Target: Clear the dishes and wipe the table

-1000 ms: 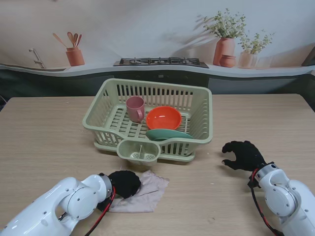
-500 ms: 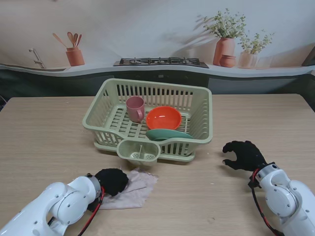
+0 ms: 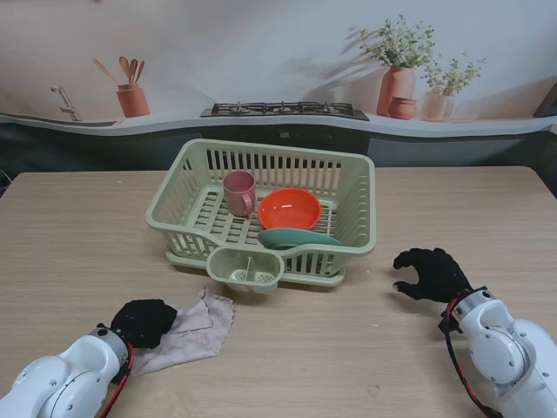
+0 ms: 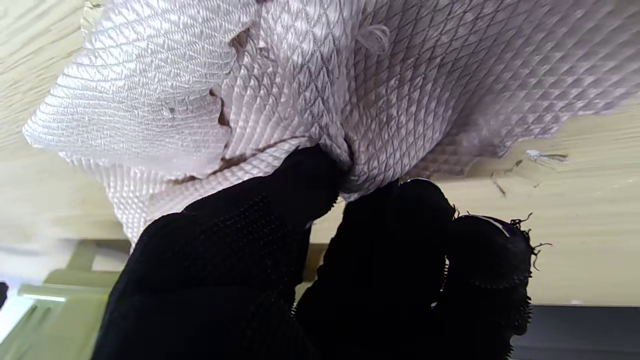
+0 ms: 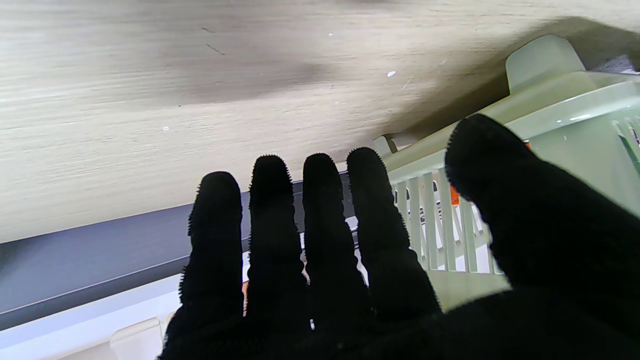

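Dishes racked; wiping in hand. Left hand (image 3: 144,321) clamped on cloth (image 3: 193,325), pressed to worktop (image 3: 78,235). Right hand (image 3: 428,274) spread wide, holding nothing. Next: probably another sweep across.

We see a pale green rack (image 3: 352,205), a pink cup (image 3: 239,192), an orange bowl (image 3: 290,209), a teal plate (image 3: 291,238), a whitish diamond-weave cloth (image 4: 320,85), black-gloved hands

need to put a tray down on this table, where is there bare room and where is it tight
Bare wood: between the rack and the right hand, running out to the table's right edge; left of the rack; and the near middle, between cloth and right hand. Tight: the near left, where the left hand grips the cloth close to the rack's front cup holder.
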{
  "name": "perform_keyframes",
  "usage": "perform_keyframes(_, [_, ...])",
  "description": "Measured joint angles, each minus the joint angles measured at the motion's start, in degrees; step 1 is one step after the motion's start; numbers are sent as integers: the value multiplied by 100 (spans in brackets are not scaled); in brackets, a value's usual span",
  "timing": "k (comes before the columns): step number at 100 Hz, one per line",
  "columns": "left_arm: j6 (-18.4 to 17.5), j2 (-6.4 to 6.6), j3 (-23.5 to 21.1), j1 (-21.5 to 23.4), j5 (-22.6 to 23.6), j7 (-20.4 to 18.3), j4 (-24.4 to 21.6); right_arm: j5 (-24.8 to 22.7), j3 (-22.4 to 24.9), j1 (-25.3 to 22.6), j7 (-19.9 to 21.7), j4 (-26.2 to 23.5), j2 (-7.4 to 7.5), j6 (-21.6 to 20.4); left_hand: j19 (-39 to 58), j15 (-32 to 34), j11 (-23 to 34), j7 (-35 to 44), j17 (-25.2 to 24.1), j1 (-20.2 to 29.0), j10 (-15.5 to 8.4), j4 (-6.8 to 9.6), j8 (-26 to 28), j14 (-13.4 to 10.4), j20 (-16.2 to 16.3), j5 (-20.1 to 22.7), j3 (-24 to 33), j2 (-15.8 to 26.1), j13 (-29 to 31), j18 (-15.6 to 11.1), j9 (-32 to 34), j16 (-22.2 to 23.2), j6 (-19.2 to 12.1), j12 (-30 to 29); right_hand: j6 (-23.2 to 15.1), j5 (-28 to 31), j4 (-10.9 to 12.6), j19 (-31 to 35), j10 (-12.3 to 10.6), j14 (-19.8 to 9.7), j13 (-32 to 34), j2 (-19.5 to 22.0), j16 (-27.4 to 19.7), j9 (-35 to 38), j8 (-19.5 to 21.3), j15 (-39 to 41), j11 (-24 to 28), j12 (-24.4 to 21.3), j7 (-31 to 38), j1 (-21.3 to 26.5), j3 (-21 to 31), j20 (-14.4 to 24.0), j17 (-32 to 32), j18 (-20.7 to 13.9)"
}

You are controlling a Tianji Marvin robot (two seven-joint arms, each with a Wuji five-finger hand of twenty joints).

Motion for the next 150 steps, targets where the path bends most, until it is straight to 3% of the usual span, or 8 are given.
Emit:
perform_keyframes(7, [57,17,95,-46,-113,-43,18,24,0,0,9,-3,-1,0,0,0,0,0,-7,0,0,0,0,2,1,0,0,0,0,1,0,0,2,0,0,0,0,-115,0,0,-1,0,-21,0,-21,-45,-12,-1,-7,-1,-1,-3,-24,65])
perform_keyframes(16, [297,70,375,-246,-508,-388,7,73,3,-2,19,-12,-4,-1,0,0,0,234,-12,68,0,15,159,4,11,-70,37,-9,0,2,0,0,394,0,-1,0,0,-126,0,0,-2,0,-60,-1,-27,-120,-72,-9,-38,-3,-65,-5,-30,76])
perform_keyframes(38, [990,216,1346,-1091,-1093,-1422,-77,107,27,-5,-6,-14,-20,-30,-2,-35,0,204,8,68,0,16,153,6,55,-70,38,-9,0,4,0,-13,362,0,-1,0,0,-129,0,0,-3,0,-75,-1,-48,-139,-132,-10,-74,-5,-146,-7,-38,137])
perform_keyframes(59, [1473,275,2162,-1758,-1628,-1797,7,113,53,-4,-35,-4,-27,-57,-35,-65,89,164,23,68,4,16,124,9,55,-68,38,-9,13,6,52,-74,310,0,-1,0,0,-131,0,0,-2,0,-75,-2,-48,-140,-139,-11,-90,-5,-147,-7,-49,140])
perform_keyframes(73, [1515,266,2299,-1887,-1674,-1857,48,124,60,-4,-40,-4,-27,-62,-68,-72,113,204,24,68,6,9,117,12,55,-67,35,-9,19,6,69,-75,249,0,-1,0,0,-131,0,0,-2,1,-75,-2,-48,-141,-140,-11,-90,-5,-147,-7,-51,142])
perform_keyframes(94, [1295,86,1575,-1337,-888,-1660,-80,124,61,-6,-35,-5,-28,-67,-68,-73,-27,74,24,61,6,-3,-60,15,55,-62,-1,-1,19,6,67,-75,93,0,-1,0,0,-210,0,0,-3,1,-75,-2,-48,-141,-140,-11,-91,-5,-147,-7,-60,143])
perform_keyframes(126, [446,-74,9,-66,16,-7,-119,107,56,3,-29,2,-27,-92,-68,-73,-28,-14,24,61,6,-3,-121,19,56,-54,-1,52,19,6,66,-76,96,-14,-1,0,0,-211,0,0,-3,1,-75,-2,-48,-142,-140,-11,-117,-5,-147,-7,-61,143])
perform_keyframes(150, [214,-70,-306,117,82,442,105,91,51,1,-24,-3,-27,-84,-69,-73,-28,-28,24,61,6,-3,-122,20,66,-54,-1,56,19,7,66,-76,96,-18,-2,0,0,-211,0,0,-3,1,-75,-2,-48,-142,-141,-11,-118,-5,-147,-7,-63,143])
